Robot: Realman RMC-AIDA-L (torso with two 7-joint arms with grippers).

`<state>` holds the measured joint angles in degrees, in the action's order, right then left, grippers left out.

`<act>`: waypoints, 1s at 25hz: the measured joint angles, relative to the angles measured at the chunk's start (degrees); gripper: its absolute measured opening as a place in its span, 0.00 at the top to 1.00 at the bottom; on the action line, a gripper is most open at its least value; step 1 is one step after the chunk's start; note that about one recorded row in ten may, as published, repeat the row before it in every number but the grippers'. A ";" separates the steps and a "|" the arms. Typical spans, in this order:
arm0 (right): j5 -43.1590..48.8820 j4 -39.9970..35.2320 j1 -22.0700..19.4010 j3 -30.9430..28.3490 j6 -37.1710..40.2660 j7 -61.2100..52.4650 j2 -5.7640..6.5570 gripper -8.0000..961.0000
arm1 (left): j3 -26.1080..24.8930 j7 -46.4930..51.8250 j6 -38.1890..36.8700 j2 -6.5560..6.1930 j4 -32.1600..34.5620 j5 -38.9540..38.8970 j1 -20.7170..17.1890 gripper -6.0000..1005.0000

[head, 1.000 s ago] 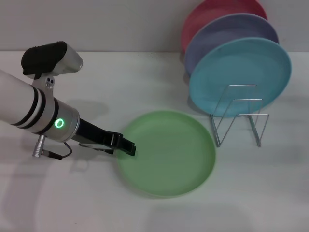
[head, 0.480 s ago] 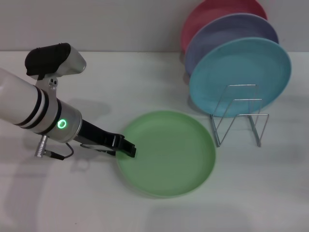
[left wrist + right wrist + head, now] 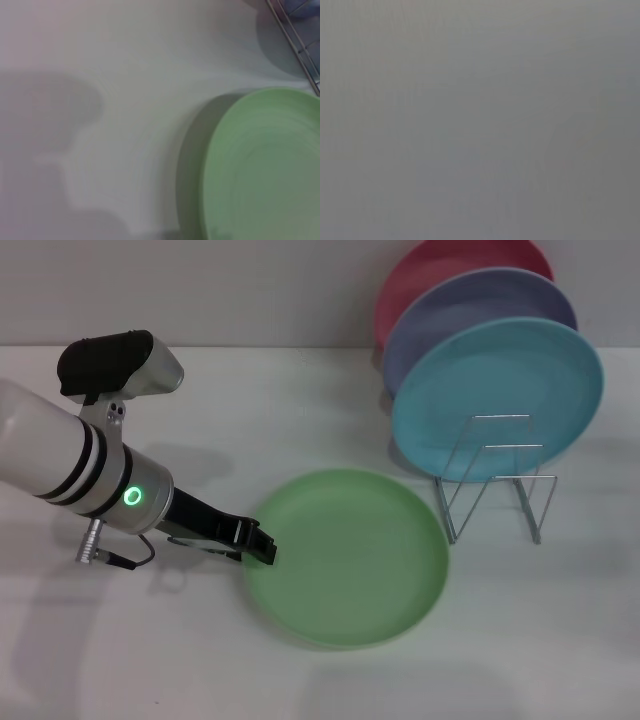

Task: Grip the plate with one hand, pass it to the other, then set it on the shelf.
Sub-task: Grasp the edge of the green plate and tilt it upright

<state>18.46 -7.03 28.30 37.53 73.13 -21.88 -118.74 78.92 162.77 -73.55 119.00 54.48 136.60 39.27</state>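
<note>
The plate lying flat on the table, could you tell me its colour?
Light green plate, clearest in the head view.

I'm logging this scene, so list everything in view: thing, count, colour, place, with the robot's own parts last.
Plate: one, light green, flat on the table, in front of the rack and toward its left.
Standing plates: three in the rack, turquoise-blue in front, lavender behind it, pink-red at the back.
Shelf: one, silver wire rack, right of centre; its front loops are vacant.
Table: one, white, under everything.
Left gripper: one, black, on a silver-white arm with a green light ring, at the green plate's left rim.
Right gripper: not in view.
</note>
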 joint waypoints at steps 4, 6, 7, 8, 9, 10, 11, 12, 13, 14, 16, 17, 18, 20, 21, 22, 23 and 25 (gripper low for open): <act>0.01 0.00 0.00 0.00 0.00 0.00 0.00 0.36 | 0.01 -0.01 0.05 0.00 0.00 0.11 0.08 0.60; 0.03 0.00 0.00 0.00 0.00 0.00 0.00 0.36 | 0.01 -0.05 0.04 0.00 -0.12 0.16 0.13 0.63; 0.03 0.00 0.00 0.00 0.00 0.00 0.00 0.36 | 0.01 -0.05 0.01 0.00 -0.28 0.16 0.18 0.64; 0.04 0.00 0.00 0.01 0.02 0.00 0.00 0.36 | 0.01 -0.05 0.01 0.00 -0.28 0.16 0.18 0.65; 0.04 0.00 0.00 0.01 0.02 0.00 0.00 0.36 | 0.01 -0.04 -0.02 0.00 -0.51 0.16 0.27 0.66; 0.04 0.00 0.00 0.03 0.04 0.00 0.00 0.36 | 0.01 0.02 0.01 -0.06 -1.42 0.12 0.58 0.67; 0.03 0.00 -0.04 0.09 0.14 0.00 0.00 0.36 | 0.01 0.02 0.01 -0.06 -1.42 0.12 0.58 0.67; 0.03 0.00 -0.07 0.12 0.20 0.00 0.00 0.36 | -0.01 0.02 0.03 -0.09 -1.95 0.09 0.80 0.68; 0.03 0.00 -0.07 0.12 0.20 0.00 0.00 0.36 | -0.01 0.02 0.03 -0.09 -1.95 0.09 0.80 0.68; 0.02 0.00 -0.10 0.14 0.26 0.00 0.00 0.36 | -0.04 0.00 0.08 -0.12 -2.46 0.08 1.07 0.68; 0.00 0.00 -0.17 0.18 0.43 0.00 0.00 0.37 | -0.08 -0.07 0.09 -0.10 -2.66 0.21 1.27 0.68; 0.00 0.00 -0.17 0.18 0.43 0.00 0.00 0.37 | -0.08 -0.07 0.09 -0.10 -2.66 0.21 1.27 0.68; 0.00 0.00 -0.18 0.21 0.43 0.00 0.00 0.37 | -0.08 -0.08 0.09 -0.09 -2.63 0.21 1.27 0.68; 0.00 0.00 -0.25 0.27 0.44 0.00 0.00 0.37 | -0.04 -0.08 0.27 -0.08 -2.67 0.22 1.27 0.68; 0.00 0.00 -0.27 0.27 0.44 0.00 0.00 0.36 | -0.03 -0.08 0.32 -0.08 -2.73 0.22 1.27 0.70; 0.00 0.00 -0.27 0.27 0.44 0.00 0.00 0.36 | -0.03 -0.08 0.35 -0.08 -2.77 0.22 1.27 0.71; -0.01 0.00 -0.29 0.27 0.44 0.00 0.00 0.36 | -0.03 -0.08 0.35 -0.08 -2.77 0.22 1.27 0.72; 0.00 0.00 -0.29 0.27 0.44 0.00 0.00 0.36 | -0.01 -0.09 0.41 -0.08 -2.80 0.26 1.25 0.75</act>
<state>18.46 -7.03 28.02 37.79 73.56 -21.88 -118.74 78.91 162.68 -73.14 118.92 51.68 136.86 40.52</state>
